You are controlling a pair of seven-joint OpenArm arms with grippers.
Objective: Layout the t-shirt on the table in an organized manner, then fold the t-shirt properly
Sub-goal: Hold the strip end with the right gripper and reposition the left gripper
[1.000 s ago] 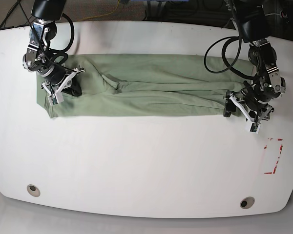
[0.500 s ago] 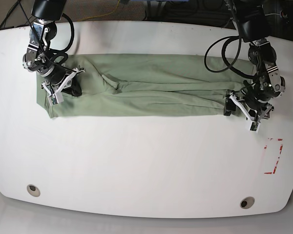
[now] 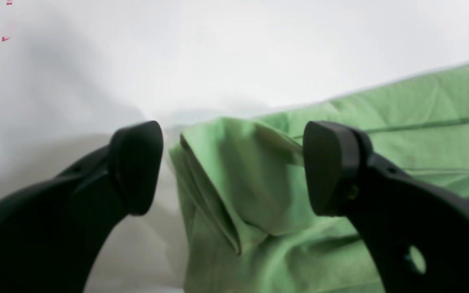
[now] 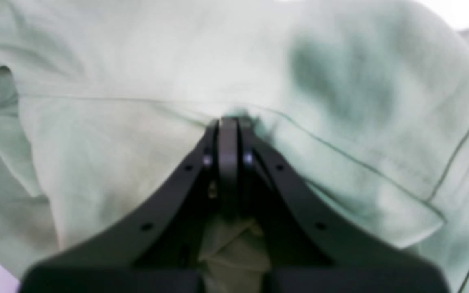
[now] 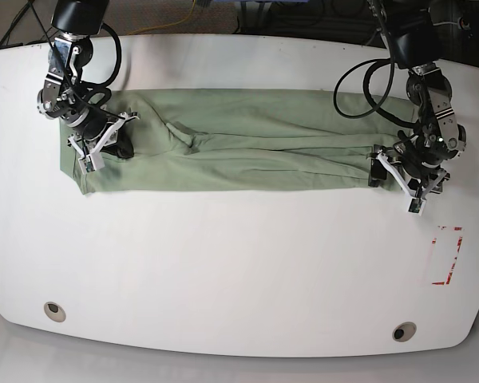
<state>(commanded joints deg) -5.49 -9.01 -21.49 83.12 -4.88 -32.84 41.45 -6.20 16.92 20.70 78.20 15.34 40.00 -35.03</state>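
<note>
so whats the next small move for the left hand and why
Probably close it. The left hand is open with a bunched corner of the shirt sitting between its fingers, not yet pinched. The right hand looks already shut on cloth at the other end, so gripping here would let both ends lift for the next fold.

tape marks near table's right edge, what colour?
Red tape marks, an open rectangle outline; clearest in the base view.

Sage-green t-shirt [image 5: 247,152] lies folded into a long band across the white table [image 5: 223,263].
</note>
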